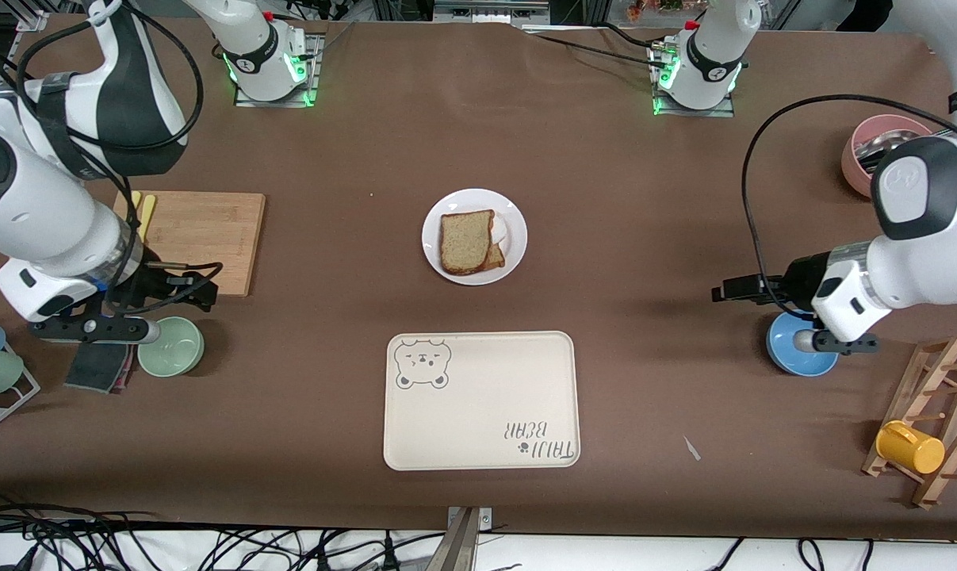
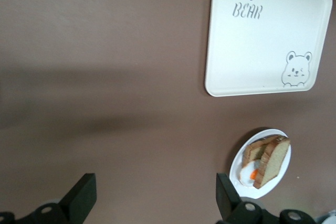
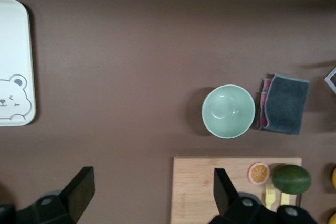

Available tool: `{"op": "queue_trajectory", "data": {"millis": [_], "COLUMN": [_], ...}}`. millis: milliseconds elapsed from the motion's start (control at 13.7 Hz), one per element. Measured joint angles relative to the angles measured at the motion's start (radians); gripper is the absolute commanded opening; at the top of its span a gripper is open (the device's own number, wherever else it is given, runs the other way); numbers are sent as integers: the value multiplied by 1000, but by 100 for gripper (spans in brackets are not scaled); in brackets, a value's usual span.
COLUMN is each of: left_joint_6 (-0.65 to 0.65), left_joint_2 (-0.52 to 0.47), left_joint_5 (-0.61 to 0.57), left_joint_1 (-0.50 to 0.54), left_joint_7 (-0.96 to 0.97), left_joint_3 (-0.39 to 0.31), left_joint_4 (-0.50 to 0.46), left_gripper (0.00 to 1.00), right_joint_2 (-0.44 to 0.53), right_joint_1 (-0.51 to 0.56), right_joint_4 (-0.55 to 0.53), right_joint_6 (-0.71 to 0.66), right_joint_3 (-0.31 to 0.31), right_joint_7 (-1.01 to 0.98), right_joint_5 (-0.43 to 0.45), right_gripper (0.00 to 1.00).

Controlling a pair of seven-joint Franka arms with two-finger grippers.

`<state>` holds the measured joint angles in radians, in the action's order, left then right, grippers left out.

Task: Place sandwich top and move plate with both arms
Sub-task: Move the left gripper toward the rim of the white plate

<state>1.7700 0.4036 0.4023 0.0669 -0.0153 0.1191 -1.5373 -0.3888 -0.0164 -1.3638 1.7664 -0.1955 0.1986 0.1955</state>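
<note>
The white plate [image 1: 512,216] stands mid-table, farther from the front camera than the tray. On it the pale speckled sandwich top [image 1: 466,240] lies flat over a darker slice [image 1: 495,256], with egg white [image 1: 499,228] showing beside it. The left wrist view also shows the plate [image 2: 278,182] and the sandwich top [image 2: 274,158]. My left gripper [image 1: 733,289] is open and empty, up over the table near the blue bowl; it also shows in the left wrist view [image 2: 155,195]. My right gripper [image 1: 186,289] is open and empty over the cutting board's corner; it also shows in the right wrist view [image 3: 152,187].
A cream bear tray [image 1: 482,400] lies near the front edge. A green bowl [image 1: 170,346], grey cloth [image 1: 97,366] and cutting board [image 1: 200,238] are at the right arm's end. A blue bowl [image 1: 799,353], pink bowl [image 1: 863,155] and wooden rack with yellow cup [image 1: 910,446] are at the left arm's end.
</note>
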Motion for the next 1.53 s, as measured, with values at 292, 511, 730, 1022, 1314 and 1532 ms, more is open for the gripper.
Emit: {"op": "queue_trajectory", "data": {"millis": [292, 511, 730, 1022, 1314, 1532], "left_joint_6": [1, 28, 34, 37, 37, -3], "left_joint_2": [29, 45, 51, 53, 61, 94], "left_joint_5": [119, 208, 290, 465, 568, 652], "left_joint_1": [0, 2, 10, 24, 41, 42], "left_joint_7": [-22, -78, -155, -410, -601, -634], "left_joint_3": [6, 6, 5, 2, 2, 2], "left_joint_4": [-25, -80, -128, -251, -370, -389], "left_gripper": [100, 100, 100, 100, 100, 100], "right_joint_2": [18, 52, 92, 232, 305, 308], "right_joint_1": [-1, 0, 0, -2, -1, -1], "right_joint_4": [0, 0, 0, -51, -183, -218], "right_joint_6": [0, -14, -39, -207, -127, -40], "right_joint_3": [54, 104, 157, 238, 288, 289], "right_joint_7": [-47, -48, -60, -92, -191, -197], "right_joint_5": [-65, -75, -133, -172, -252, -256], "right_gripper": [100, 100, 100, 100, 100, 100]}}
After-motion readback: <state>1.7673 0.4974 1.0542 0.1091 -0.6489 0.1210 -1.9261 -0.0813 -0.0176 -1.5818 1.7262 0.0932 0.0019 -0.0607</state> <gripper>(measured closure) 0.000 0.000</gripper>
